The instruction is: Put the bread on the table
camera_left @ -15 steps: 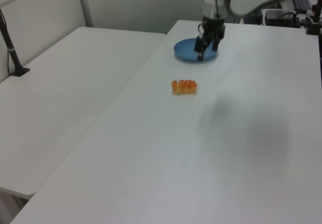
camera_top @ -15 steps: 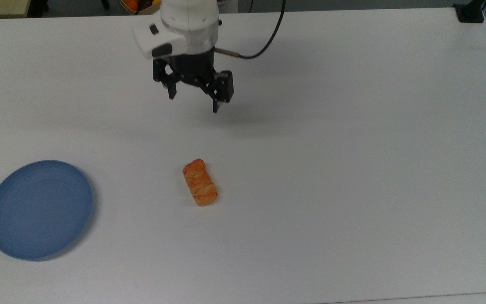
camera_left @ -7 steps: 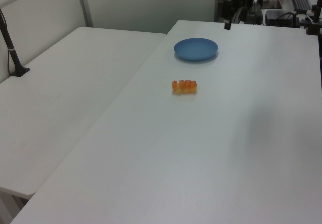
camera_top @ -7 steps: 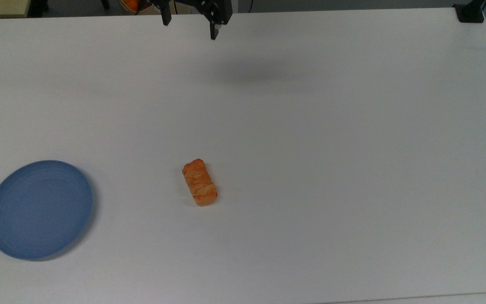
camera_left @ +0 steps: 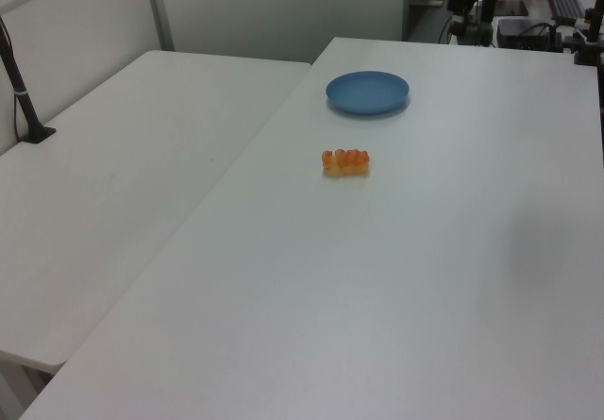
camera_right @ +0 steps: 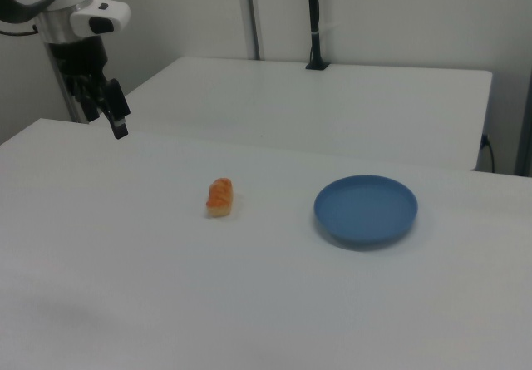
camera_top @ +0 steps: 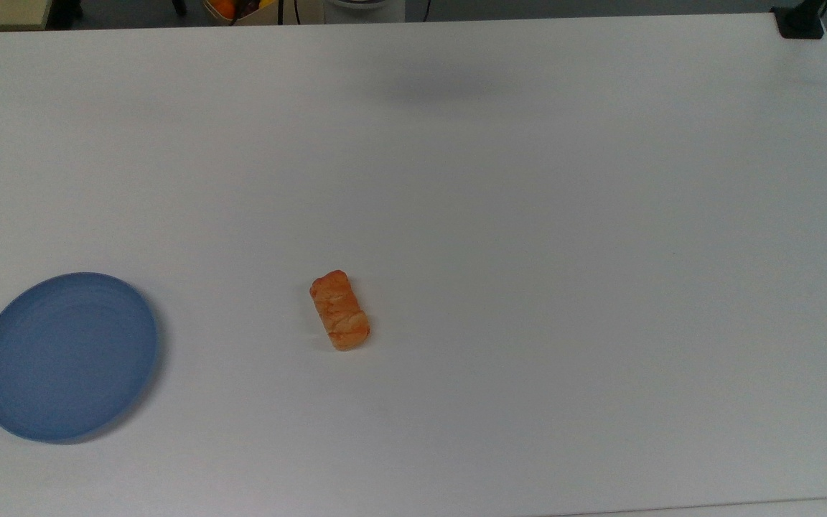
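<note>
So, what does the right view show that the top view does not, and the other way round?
Right view: the gripper raised near the table's far edge, and a second table behind. Top view: a black clamp at the table's corner. Both: the bread lying on the table, apart from the blue plate.
</note>
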You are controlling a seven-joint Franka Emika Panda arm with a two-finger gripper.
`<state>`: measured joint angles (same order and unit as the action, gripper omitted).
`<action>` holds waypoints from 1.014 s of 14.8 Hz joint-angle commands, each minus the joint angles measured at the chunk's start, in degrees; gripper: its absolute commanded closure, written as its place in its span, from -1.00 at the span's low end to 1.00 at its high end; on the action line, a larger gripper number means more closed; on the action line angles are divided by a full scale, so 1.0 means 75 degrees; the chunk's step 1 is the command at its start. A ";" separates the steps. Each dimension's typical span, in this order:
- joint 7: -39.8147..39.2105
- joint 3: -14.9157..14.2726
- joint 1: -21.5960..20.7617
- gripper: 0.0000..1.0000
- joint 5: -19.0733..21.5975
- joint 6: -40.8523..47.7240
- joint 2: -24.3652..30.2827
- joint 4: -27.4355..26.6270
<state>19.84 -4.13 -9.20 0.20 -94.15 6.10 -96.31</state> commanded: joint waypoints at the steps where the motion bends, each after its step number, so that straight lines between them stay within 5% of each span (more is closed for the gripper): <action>1: -0.1481 0.0071 0.0241 -1.00 0.0114 -0.0055 0.0089 -0.0283; 6: -0.2363 0.0726 0.1003 -1.00 0.0137 -0.0453 -0.0298 -0.0119; 15: -0.2399 0.0727 0.1050 -1.00 0.0278 -0.0735 -0.0345 -0.0142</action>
<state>3.40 0.66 -2.26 1.04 -98.63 2.94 -96.90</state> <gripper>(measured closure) 0.000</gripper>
